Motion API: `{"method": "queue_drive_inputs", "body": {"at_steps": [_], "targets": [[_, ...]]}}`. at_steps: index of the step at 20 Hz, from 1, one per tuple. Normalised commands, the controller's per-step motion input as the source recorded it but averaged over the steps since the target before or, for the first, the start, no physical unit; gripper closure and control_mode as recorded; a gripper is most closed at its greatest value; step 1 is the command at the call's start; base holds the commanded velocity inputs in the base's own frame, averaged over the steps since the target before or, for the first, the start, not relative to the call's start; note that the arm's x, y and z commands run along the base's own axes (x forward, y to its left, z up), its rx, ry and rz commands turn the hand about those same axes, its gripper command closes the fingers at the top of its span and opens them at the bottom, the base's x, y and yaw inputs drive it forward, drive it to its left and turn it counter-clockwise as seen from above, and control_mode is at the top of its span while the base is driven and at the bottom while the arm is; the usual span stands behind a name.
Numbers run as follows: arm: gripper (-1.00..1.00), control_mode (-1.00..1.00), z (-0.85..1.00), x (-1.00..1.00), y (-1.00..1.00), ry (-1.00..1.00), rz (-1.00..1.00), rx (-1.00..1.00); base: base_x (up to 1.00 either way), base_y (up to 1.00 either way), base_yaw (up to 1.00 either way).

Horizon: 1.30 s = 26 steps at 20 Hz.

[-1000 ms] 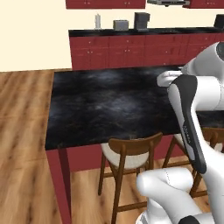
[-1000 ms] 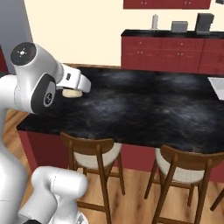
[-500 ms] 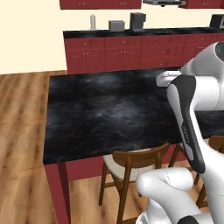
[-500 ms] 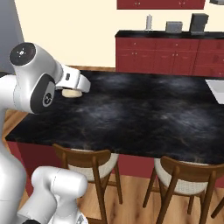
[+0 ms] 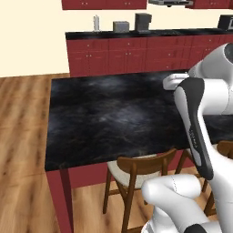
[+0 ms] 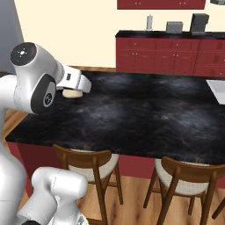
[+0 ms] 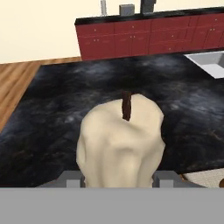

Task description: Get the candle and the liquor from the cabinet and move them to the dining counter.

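In the hand view the candle (image 7: 120, 140), a cream lumpy wax figure with a dark wick, sits between the fingertips of my gripper (image 7: 119, 178), which is shut on it. The right base view shows the candle (image 6: 73, 93) under the white hand, held just above the near left part of the dining counter (image 6: 145, 110). The counter's black marbled top (image 5: 104, 118) spreads out in front of the arm and lies below the candle (image 7: 57, 105). The liquor is out of view.
Wooden stools (image 5: 136, 168) (image 6: 88, 162) (image 6: 189, 176) stand along the counter's near side. A white sink (image 6: 217, 90) is set at its right end. Behind, a red base counter carries a white bottle (image 5: 96, 22), a toaster (image 5: 120, 26) and a coffee machine (image 5: 143, 21).
The whole picture has shifted in both base views, so the base has driven toward the counter. The arm keeps its pose and the candle stays in the gripper.
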Motion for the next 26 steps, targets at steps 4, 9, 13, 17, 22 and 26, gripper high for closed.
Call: {"method": "queue_drive_inputs", "body": {"at_steps": [4,9,13,17,22,26], "targets": [[1.00,-1.00,0.00,0.00,0.00,0.00,0.00,0.00,0.00,0.00,0.00],[1.00,-1.00,0.00,0.00,0.00,0.00,0.03,0.00,0.00,0.00,0.00],[1.00,-1.00,-0.33,0.33,0.00,0.01,0.47,0.00,0.00,0.00,0.00],[1.00,-1.00,-0.50,0.69,0.00,0.02,0.56,0.02,0.00,0.00,0.00],[1.00,-1.00,-0.41,0.98,0.00,0.03,0.52,0.04,0.00,0.00,0.00],[1.00,-1.00,-0.52,0.98,-0.06,0.00,0.49,0.04,0.00,0.00,0.00]]}}
